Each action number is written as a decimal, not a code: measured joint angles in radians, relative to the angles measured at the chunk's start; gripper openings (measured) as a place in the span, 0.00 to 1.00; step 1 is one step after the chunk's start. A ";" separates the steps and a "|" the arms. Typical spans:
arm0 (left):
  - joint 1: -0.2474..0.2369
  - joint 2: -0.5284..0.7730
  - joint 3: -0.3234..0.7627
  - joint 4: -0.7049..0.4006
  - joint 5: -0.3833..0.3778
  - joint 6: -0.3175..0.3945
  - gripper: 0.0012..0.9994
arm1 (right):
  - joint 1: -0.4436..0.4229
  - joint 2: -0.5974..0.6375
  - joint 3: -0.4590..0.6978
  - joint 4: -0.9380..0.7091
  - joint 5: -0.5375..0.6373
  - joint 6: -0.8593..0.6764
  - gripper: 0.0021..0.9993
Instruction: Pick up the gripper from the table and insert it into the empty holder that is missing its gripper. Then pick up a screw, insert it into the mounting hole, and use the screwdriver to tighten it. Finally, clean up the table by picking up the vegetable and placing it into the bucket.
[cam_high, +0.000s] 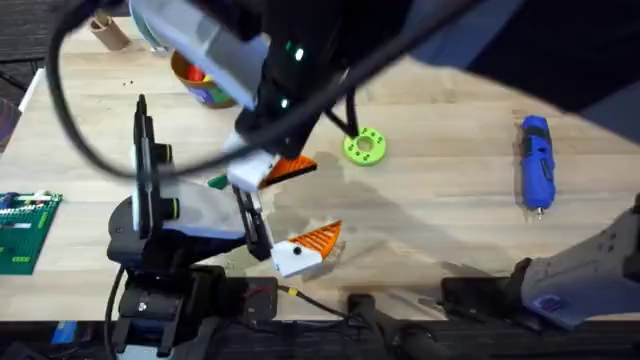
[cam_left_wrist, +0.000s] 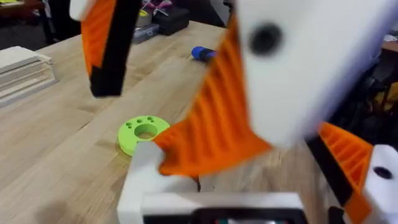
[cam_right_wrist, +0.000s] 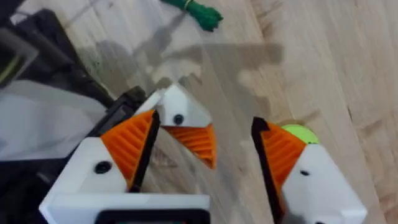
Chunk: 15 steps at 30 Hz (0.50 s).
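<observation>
Two grippers hover above the counter (cam_high: 440, 150). Right gripper (cam_right_wrist: 205, 155) jaws stand open; left jaw state cannot be told. Screwdriver (cam_high: 536, 163) lies far right; vegetable (cam_right_wrist: 198, 11) lies near the bucket (cam_high: 200, 85).

1. The screwdriver (cam_high: 535, 163), stubby and bright blue, lies flat on the worktop at about 3 o'clock, bit end toward 6 o'clock.
2. The bucket (cam_high: 200, 84), yellow-orange inside, stands near 11 o'clock, partly hidden by an arm.
3. The vegetable (cam_right_wrist: 198, 10), dark green and elongated, lies flat on the bare wood just left of centre.
</observation>
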 joint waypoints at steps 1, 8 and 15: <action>0.000 0.000 0.000 0.000 0.000 0.000 0.99 | -0.014 0.000 0.005 0.003 -0.001 0.011 0.96; 0.000 0.000 0.000 0.000 0.000 0.000 0.99 | -0.180 0.000 0.017 0.032 -0.005 0.145 0.96; 0.000 0.000 0.000 0.000 0.000 0.000 0.99 | -0.313 0.000 0.017 0.010 -0.005 0.218 0.96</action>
